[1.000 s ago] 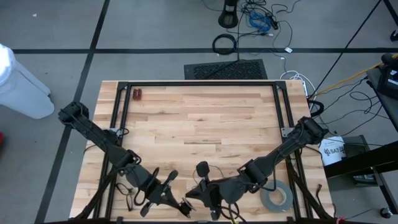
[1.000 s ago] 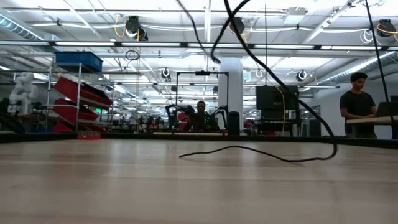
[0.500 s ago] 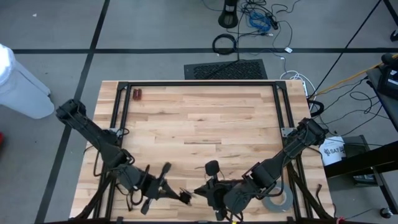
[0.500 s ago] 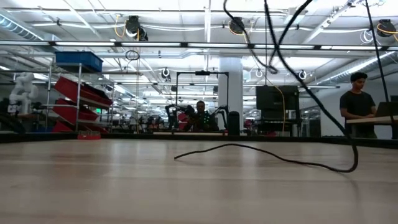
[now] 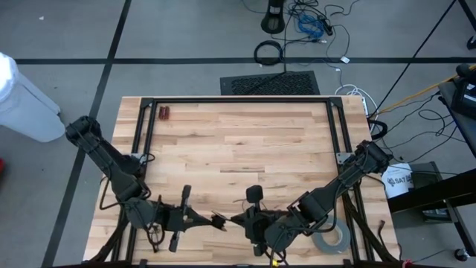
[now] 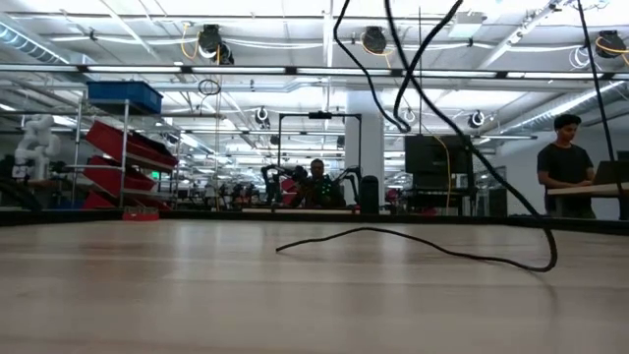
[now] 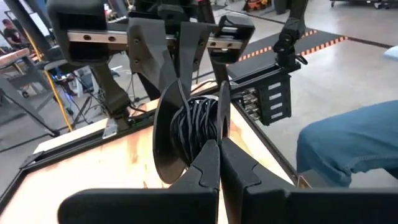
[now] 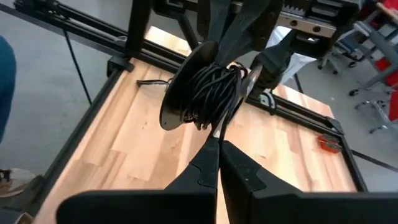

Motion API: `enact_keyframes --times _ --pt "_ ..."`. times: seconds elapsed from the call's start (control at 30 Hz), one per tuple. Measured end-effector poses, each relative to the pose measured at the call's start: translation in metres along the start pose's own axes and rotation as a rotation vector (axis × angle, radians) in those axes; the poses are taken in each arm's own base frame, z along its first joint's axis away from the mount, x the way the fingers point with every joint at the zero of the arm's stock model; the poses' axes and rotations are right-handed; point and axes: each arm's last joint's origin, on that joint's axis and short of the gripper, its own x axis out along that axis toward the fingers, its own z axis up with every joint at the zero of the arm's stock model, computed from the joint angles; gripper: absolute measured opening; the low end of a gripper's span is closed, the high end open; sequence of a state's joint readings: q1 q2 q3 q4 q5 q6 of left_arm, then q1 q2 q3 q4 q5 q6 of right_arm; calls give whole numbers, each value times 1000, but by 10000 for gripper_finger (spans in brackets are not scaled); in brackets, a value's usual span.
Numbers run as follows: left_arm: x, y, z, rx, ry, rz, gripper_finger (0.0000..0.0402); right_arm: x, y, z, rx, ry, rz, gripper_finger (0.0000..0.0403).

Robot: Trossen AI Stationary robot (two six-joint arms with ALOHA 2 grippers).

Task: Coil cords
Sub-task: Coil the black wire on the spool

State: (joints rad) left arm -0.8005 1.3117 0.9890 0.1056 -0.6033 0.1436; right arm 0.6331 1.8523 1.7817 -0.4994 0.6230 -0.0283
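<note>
At the bottom centre of the high view, the left end effector [image 5: 217,221] and the right end effector [image 5: 236,220] meet above the tabletop [image 5: 238,141]. Both are closed on the rims of a spool, on which the cord [image 7: 198,121] is wound.

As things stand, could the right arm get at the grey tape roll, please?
Probably not readily: the tape roll lies behind the right gripper, beside its own forearm, and its fingers are shut on the spool's rim, pointing away.
</note>
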Motion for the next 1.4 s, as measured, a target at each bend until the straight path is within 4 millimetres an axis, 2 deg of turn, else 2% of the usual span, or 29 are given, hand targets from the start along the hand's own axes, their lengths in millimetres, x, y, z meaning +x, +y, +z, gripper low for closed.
enact_keyframes --times 0.5,0.87,1.23,1.4 --pt "-5 7 2 -17 16 139 0 -17 -12 8 -28 -27 -33 0" --pt "-9 11 6 -20 0 150 0 -9 -25 -5 -20 88 -54 2" --pt "-9 11 9 -47 -27 152 0 -24 -12 -3 -5 76 33 60" --pt "-12 6 10 -66 -35 130 0 -32 -12 0 -3 52 -23 77"
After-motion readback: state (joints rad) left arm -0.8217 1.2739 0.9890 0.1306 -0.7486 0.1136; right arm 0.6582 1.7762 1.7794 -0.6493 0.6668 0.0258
